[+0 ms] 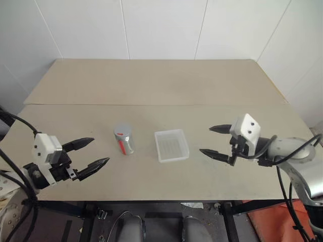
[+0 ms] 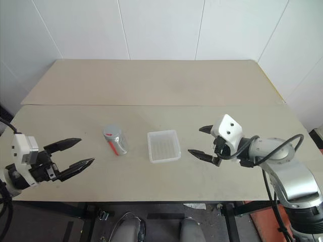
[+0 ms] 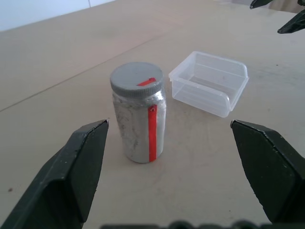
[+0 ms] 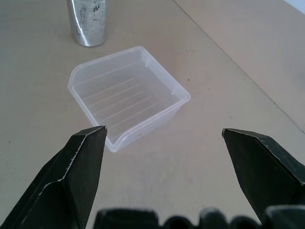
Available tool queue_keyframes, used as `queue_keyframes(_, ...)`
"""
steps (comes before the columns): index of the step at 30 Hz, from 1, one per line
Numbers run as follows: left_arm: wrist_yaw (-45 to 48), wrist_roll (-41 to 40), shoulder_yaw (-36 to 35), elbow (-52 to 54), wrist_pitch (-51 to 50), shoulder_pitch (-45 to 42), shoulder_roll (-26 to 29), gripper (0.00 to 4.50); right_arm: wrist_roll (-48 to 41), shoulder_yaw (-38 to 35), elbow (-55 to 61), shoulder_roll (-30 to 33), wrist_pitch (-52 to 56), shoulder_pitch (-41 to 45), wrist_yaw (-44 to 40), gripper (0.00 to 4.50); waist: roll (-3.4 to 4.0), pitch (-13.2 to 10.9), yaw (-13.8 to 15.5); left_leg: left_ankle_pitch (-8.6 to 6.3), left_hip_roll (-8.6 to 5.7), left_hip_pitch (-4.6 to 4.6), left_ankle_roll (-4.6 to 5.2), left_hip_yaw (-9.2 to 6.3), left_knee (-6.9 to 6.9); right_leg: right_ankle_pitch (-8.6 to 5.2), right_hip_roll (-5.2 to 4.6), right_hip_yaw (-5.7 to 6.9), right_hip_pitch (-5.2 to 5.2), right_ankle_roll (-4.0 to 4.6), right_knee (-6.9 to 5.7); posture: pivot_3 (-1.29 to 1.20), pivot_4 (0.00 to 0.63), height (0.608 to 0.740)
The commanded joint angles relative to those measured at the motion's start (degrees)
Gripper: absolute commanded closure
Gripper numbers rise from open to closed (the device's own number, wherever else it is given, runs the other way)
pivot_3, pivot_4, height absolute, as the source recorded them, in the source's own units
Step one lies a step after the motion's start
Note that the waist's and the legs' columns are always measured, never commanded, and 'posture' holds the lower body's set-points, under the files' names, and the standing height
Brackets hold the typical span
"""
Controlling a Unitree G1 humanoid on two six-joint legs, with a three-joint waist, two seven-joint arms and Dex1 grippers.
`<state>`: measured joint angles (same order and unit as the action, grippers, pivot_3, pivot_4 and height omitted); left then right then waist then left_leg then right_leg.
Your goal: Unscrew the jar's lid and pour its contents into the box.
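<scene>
The jar (image 1: 124,140) stands upright on the table, greyish with a red stripe down its side. Its grey lid (image 3: 137,80) sits screwed on top, carrying a small red mark. The contents are hidden inside. To the jar's right lies the box (image 1: 171,145), a shallow translucent tray that holds nothing. My left gripper (image 1: 92,154) hovers open to the left of the jar, its fingers (image 3: 76,164) pointing toward it with a gap between. On the other side of the box, my right gripper (image 1: 216,141) is open and faces it, holding nothing.
The beige table (image 1: 151,85) is made of two boards with a seam running across behind the jar. White wall panels rise behind it. Cables and dark frame parts sit below the table's front edge.
</scene>
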<state>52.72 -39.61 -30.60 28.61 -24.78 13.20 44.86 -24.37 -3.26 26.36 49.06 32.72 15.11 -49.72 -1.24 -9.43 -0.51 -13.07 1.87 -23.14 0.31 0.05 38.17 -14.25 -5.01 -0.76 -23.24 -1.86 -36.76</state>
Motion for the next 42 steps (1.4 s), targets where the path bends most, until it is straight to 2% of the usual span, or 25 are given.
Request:
queue_keyframes(1,-0.50,-0.87,-2.30,2.11,0.15,0.50,0.28,0.04,-0.33,-0.29,0.86,-0.64,-0.41,0.91,0.33,0.00,0.00,0.00,-0.04,0.00,0.00,0.00,0.00,0.00,0.00,0.00,0.00,0.00,0.00,0.00,0.00,0.00,0.150,0.740)
queue_keyframes(11,-7.11,-0.09,1.19,5.03,-0.49,0.47,-3.47,0.04,-0.11,-1.44,-0.87,-0.47,-1.81,2.63,-1.21,0.00,0.00,0.00,-0.05,0.00,0.00,0.00,0.00,0.00,0.00,0.01,0.01,-0.01,0.00,0.01,0.00,0.00,0.150,0.740)
queue_keyframes(16,-13.66,3.84,6.79,7.45,-0.34,1.88,-8.34,0.04,-0.48,-2.13,-0.37,0.16,-1.68,2.65,-1.96,0.00,-0.01,0.00,-0.05,0.00,-0.03,-0.01,0.00,0.00,0.00,0.02,-0.02,-0.03,0.01,0.02,0.00,0.00,0.150,0.740)
queue_keyframes(20,-23.86,9.79,12.71,7.96,-1.46,-0.82,-13.65,0.04,-4.31,-3.04,-0.44,1.11,0.68,5.13,-5.01,0.00,-0.01,0.00,-0.04,0.00,-0.03,0.02,0.00,-0.01,0.00,0.04,0.00,-0.02,0.03,0.04,-0.02,0.00,0.150,0.740)
queue_keyframes(23,-27.60,12.80,15.54,7.95,-0.80,-1.51,-17.00,0.04,-3.92,-1.91,-1.02,1.86,0.25,5.98,-5.96,0.00,-0.05,0.01,-0.01,0.00,-0.02,0.07,0.00,-0.03,0.01,0.05,0.03,-0.03,0.09,0.04,-0.01,0.00,0.150,0.740)
queue_keyframes(28,-30.01,17.69,20.24,6.06,1.69,-1.61,-20.17,0.04,-5.07,-1.16,-1.17,3.91,3.41,7.63,-6.70,0.00,-0.06,0.01,0.03,0.00,-0.04,0.04,0.00,-0.01,0.01,0.05,0.01,-0.04,0.06,0.04,0.00,0.00,0.150,0.740)
queue_keyframes(35,-32.35,22.64,25.08,-0.33,4.51,-7.42,-24.25,0.04,-6.92,-2.12,-3.43,5.19,0.16,8.63,-13.10,0.00,-0.06,0.01,0.36,0.00,-0.04,0.05,0.00,-0.01,0.01,0.06,0.02,-0.02,0.09,0.05,-0.01,0.00,0.150,0.740)
queue_keyframes(42,-36.94,28.16,27.84,-7.27,7.96,-12.61,-28.56,0.04,-6.06,-2.19,-4.61,5.84,-1.11,9.27,-14.16,0.00,-0.06,0.01,0.61,0.00,-0.06,0.03,0.00,-0.02,0.01,0.07,0.02,-0.03,0.07,0.02,0.01,0.00,0.150,0.740)
